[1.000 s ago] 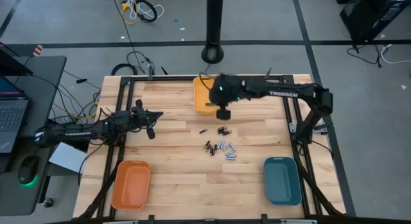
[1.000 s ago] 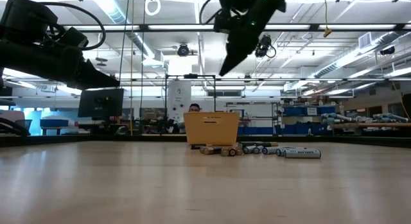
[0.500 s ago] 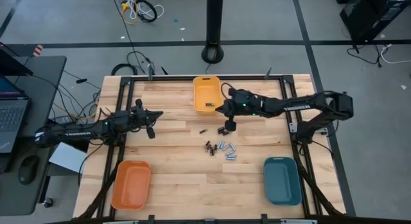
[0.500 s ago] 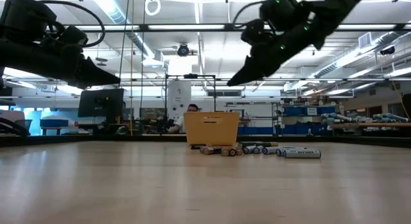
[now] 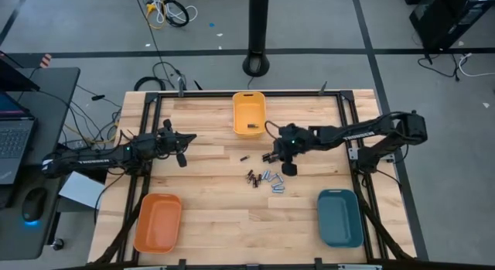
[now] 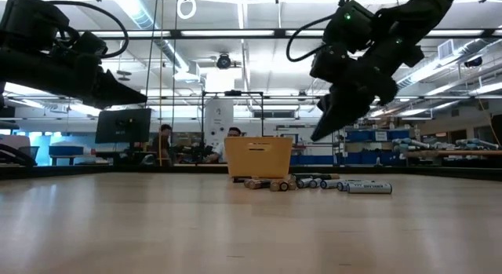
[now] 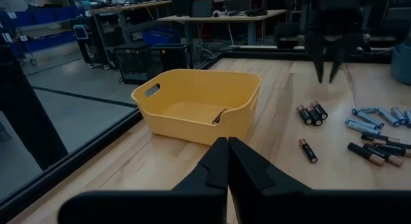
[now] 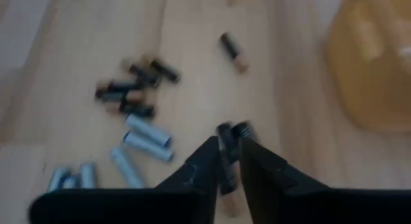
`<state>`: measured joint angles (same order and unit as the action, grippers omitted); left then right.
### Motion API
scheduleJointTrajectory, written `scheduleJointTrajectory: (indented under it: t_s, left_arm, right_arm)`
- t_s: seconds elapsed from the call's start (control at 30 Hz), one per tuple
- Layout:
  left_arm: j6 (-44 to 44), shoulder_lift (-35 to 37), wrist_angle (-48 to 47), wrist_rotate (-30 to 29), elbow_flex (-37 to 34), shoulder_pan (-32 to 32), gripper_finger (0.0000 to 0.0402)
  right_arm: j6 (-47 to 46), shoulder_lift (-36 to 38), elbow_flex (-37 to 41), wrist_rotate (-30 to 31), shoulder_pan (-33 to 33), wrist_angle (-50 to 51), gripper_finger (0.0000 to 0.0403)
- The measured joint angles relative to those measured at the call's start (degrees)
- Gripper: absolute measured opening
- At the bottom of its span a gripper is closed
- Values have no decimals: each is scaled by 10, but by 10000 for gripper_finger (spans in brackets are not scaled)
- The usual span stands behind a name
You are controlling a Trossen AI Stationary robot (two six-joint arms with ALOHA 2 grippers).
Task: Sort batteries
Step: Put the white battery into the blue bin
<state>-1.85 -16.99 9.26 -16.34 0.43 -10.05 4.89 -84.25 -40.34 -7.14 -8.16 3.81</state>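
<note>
The batteries lie loose at the table's middle: a dark group of three, a single dark one (image 5: pixel 244 157), a dark cluster (image 5: pixel 251 177) and pale silvery-blue ones (image 5: pixel 274 181). In the right wrist view the dark group of three shows at my fingertips, with the pale ones (image 8: pixel 144 139) beside it. My right gripper (image 5: pixel 288 168) hangs in the air over the pile's right side (image 6: pixel 318 137), narrowly open (image 7: pixel 326 76) and touching nothing. My left gripper (image 5: pixel 182 155) waits shut (image 7: pixel 228 142) above the table's left part.
A yellow bin (image 5: pixel 249 114) stands at the far edge's middle with one battery (image 7: pixel 219 116) inside. An orange bin (image 5: pixel 158 222) sits at the near left and a teal bin (image 5: pixel 339 217) at the near right. People show far behind the table (image 6: pixel 165 140).
My right gripper has moved from the yellow bin's near rim toward the table's near edge and a little to the right. It has come down and now hangs over the battery pile. The batteries on the table have stayed put.
</note>
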Motion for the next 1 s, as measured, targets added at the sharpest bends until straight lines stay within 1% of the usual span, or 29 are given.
scheduleJointTrajectory:
  t_s: [0.07, 0.2, 0.3, 0.37, 0.6, 0.77, 0.87, 1.0]
  left_arm:
    - [5, 0, 0, 0, 0, 0, 12]
    - [6, -4, 0, 0, 0, 0, 12]
    - [6, -4, 0, 0, 0, 0, 12]
    - [7, -4, 0, 0, 0, 0, 12]
    - [8, -17, 2, 0, 0, 0, 12]
    - [8, -33, 3, 0, 0, 0, 12]
    - [7, -43, 5, 0, 0, 0, 12]
    - [4, -58, 19, 0, 0, 0, 12]
  right_arm:
    - [-2, -5, 0, 9, 13, 6, 103]
    - [-4, -10, 0, 50, 26, 27, 147]
    - [-4, -10, 0, 54, 34, 24, 170]
    - [-2, -10, 0, 46, 47, 23, 178]
    - [-44, -10, 0, 52, 84, 23, 170]
    - [-47, -10, 0, 52, 106, 22, 163]
    - [-47, -28, 0, 55, 113, 10, 159]
    - [-49, -77, -18, 56, 121, 3, 159]
